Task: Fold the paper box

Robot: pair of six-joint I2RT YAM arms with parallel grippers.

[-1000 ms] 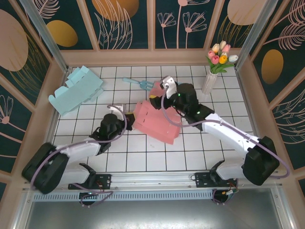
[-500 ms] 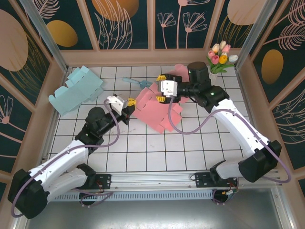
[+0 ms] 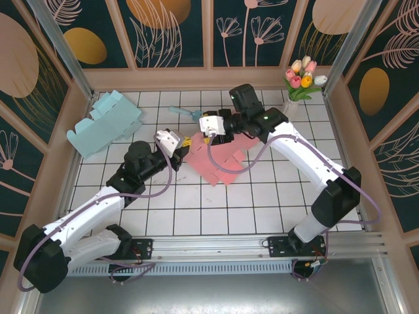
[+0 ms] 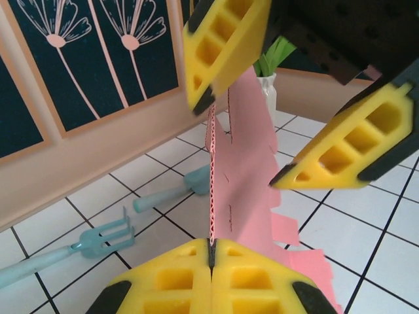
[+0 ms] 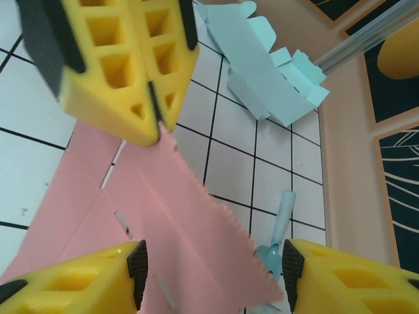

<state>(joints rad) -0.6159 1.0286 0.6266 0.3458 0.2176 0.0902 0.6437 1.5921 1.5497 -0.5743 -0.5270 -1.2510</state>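
Between the spread fingers of the right gripper [image 5: 213, 275] lies the serrated free edge of the pink paper box [image 5: 170, 222], which is a flat blank, not yet folded. The jaws stand apart with one pad to each face of the sheet, and neither pad looks to press on the card. Just across from it, on that same raised panel, the left gripper [image 4: 211, 245] is pressed together and pinches the card's thin edge. From that pinch the panel stands upright and runs straight up towards the right fingers. The rest of the blank trails down onto the table below both grippers, its long axis leading away from the left pinch towards the right arm's side. Both grippers are at the sheet, but only the right one is free to act. I judge the coming move depends on its jaws meeting square across the thin upright panel instead of slipping along it. Just past the right fingertips lies a teal fork [image 5: 278, 226], and further beyond is a blue paper box [image 5: 268, 72]. No brand, label or writing can be read anywhere.
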